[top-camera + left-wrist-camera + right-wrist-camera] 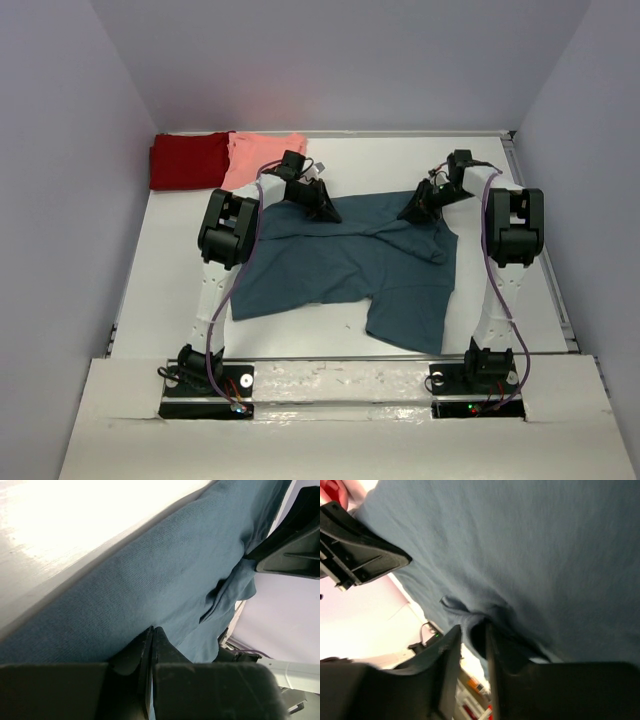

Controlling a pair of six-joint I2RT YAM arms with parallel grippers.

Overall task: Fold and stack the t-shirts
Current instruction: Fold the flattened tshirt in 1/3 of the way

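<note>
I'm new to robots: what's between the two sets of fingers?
The blue shirt: its far edge runs from the left fingers to the right fingers, clearest in the top view.

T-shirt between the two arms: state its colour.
The t-shirt is plain dark teal-blue, clearest in the top external view.

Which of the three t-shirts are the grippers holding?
The teal-blue t-shirt, spread mid-table; both the left gripper and right gripper pinch its far edge. The red t-shirt and pink t-shirt lie apart, far-left.
</note>
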